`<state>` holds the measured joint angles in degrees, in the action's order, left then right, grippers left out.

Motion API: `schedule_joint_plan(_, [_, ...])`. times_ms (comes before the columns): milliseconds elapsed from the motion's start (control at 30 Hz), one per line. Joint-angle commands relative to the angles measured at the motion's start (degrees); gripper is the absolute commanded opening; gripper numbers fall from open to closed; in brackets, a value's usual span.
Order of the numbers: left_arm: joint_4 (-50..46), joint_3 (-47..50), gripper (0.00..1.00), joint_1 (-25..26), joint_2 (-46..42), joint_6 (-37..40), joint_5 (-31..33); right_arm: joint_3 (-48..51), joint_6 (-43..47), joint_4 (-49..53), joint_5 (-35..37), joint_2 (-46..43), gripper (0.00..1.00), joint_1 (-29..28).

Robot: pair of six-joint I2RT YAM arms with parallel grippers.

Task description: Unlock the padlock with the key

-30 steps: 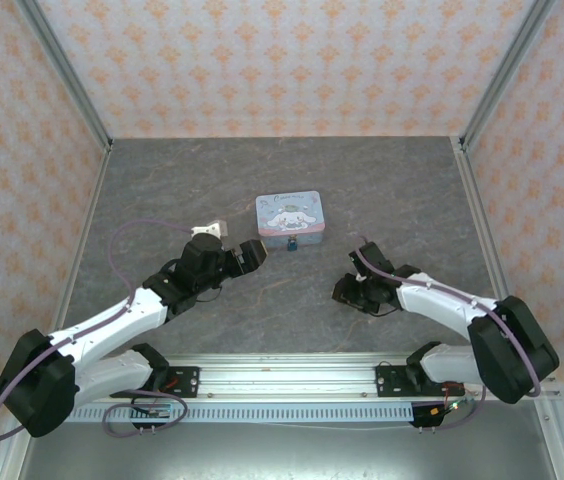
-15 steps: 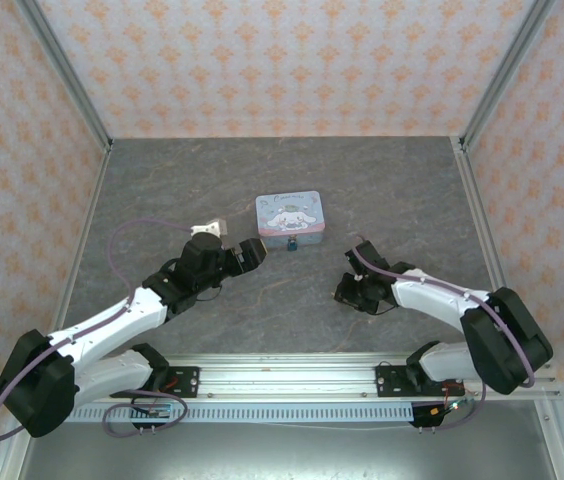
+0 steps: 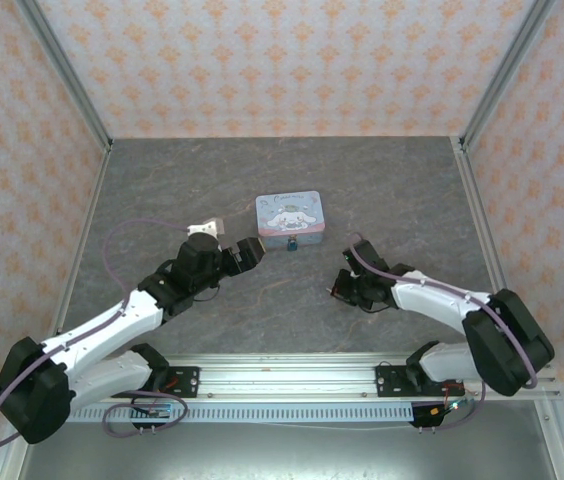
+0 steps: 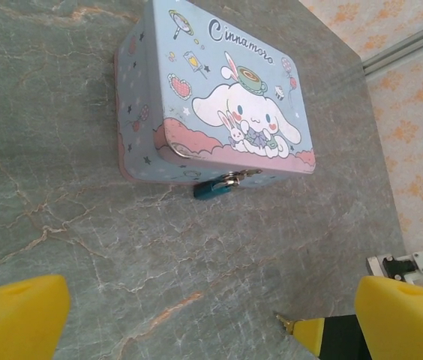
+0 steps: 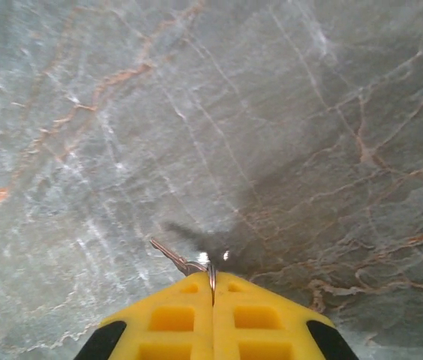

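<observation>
The padlock (image 3: 292,243) lies on the counter (image 3: 212,170), tight against the front wall of the tin (image 3: 288,213) and hooked into its latch. In the left wrist view the padlock (image 4: 213,189) is on its side, long axis running roughly along that wall, body pointing away from the latch. I can't make out the keyhole from here.

The key (image 5: 172,256) is way over on the other side. It's pinched at the very tip of the right claw (image 5: 212,282), whose yellow fingers are pressed flat together. The thin end sticks out at a slant to the left, low over the counter.

Here's what matters for the next bit. From above, the right claw (image 3: 342,285) sits well apart from the padlock, which is farther out from the bases and over toward my left arm. So I reckon the key needs carrying up and left, then lining up with the padlock's axis.

The left claw (image 3: 252,252) is much nearer, just beside the padlock, gaping wide with nothing in it. It looks handy for steadying the padlock body.
</observation>
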<state>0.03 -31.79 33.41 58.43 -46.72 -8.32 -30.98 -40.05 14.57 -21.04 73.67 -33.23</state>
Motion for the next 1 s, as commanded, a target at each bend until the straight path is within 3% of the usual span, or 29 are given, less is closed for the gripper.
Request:
schedule_joint_plan(0, [0.4,-1.52,0.97,0.69,-1.95,-1.71,0.55,1.66,-1.37,-5.15,-0.25,-5.01,0.0,-0.3])
schedule_joint_plan(333, [11.67,-2.24,0.92,1.19,-3.62,-6.83,-6.93,7.22,-14.15,-32.91,-5.68,-14.97,0.0,-0.32])
schedule_joint_plan(633, [16.12,-8.01,0.72,5.48,3.01,-4.35,-9.42,1.33,-15.91,-33.63,-10.84,-16.89,0.0,-0.47])
schedule_joint_plan(967, [16.79,-13.16,0.58,9.22,11.56,-2.85,-9.01,-1.34,-15.91,-34.69,-10.16,-15.53,0.0,-4.12])
